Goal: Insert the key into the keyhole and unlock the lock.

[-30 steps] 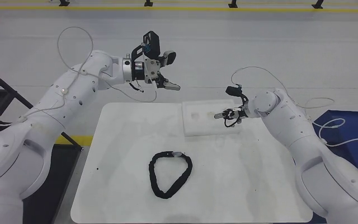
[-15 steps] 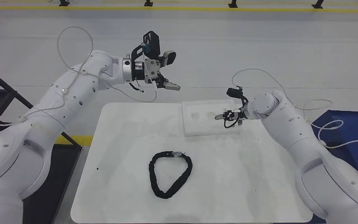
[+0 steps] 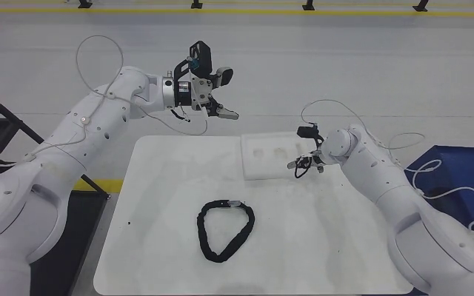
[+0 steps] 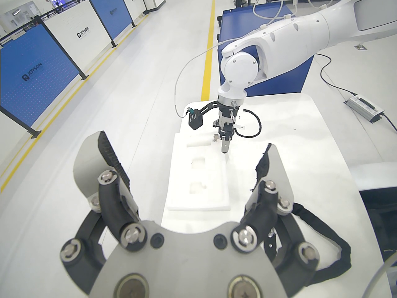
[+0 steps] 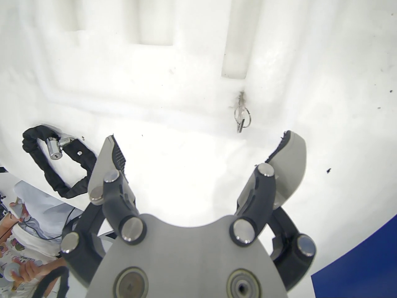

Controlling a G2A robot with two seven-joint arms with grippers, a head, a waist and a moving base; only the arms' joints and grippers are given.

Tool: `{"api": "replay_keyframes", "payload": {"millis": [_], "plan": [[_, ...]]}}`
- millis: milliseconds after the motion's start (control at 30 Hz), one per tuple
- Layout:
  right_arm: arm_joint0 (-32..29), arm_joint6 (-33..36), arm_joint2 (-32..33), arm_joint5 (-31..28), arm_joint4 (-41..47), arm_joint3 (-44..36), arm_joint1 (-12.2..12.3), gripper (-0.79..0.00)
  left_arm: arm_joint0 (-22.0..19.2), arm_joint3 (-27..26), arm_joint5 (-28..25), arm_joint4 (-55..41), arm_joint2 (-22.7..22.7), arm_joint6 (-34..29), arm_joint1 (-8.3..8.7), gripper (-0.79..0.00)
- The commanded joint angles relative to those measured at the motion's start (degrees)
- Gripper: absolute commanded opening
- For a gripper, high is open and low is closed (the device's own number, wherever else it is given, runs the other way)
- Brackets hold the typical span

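Right wrist view, key: a small silver metal key (image 5: pixel 239 116) on a ring is seen at the edge of the white foam block (image 5: pixel 186 79).
Right hand (image 5: pixel 198 147): spread wide, poised just short of the key.
Lock: a black sleeved chain lock (image 3: pixel 226 229) is laid looped on the white worktop (image 3: pixel 163 222), well apart from the key.
Left hand (image 4: pixel 186 153): spread wide, raised near the worktop's far edge.

It looks like a big robot lab: shiny white floor (image 3: pixel 296 66), yellow line (image 3: pixel 244 11) at 12 o'clock, blue fence panels (image 4: pixel 31 72).

White table (image 3: pixel 148 222) with foam block (image 3: pixel 255 170), chain lock (image 3: pixel 201 228)
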Motion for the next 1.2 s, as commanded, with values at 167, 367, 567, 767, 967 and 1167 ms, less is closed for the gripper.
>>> {"api": "replay_keyframes", "payload": {"millis": [167, 367, 567, 767, 967, 1167], "plan": [[-0.01, -1.45, -0.20, 1.73, -2.97, 0.72, -0.53, -0.388, 0.00, 0.00, 0.00, -0.01, 0.00, -0.01, 0.00, 0.000], [0.08, -2.47, 0.17, 2.46, -4.18, 1.99, -1.02, -0.449, 0.00, 0.00, 0.00, -0.01, 0.00, -0.01, 0.00, 0.000], [-0.02, -4.58, 0.49, 2.97, -5.29, 3.46, -1.67, -0.499, 0.00, 0.00, 0.00, -0.01, 0.00, -0.01, 0.00, 0.000], [-0.24, -5.21, 0.84, 2.62, -5.57, 5.05, -2.50, -0.542, 0.00, 0.00, 0.00, -0.01, 0.00, -0.01, 0.00, 0.000], [-0.30, -5.75, 1.22, 2.23, -5.70, 6.77, -3.37, -0.606, 0.00, 0.00, 0.00, -0.01, 0.00, -0.01, 0.00, 0.000], [-0.20, -5.83, 1.53, 2.27, -5.87, 8.28, -4.29, -0.643, 0.00, 0.00, 0.00, -0.01, 0.00, -0.01, 0.00, 0.000]]}}
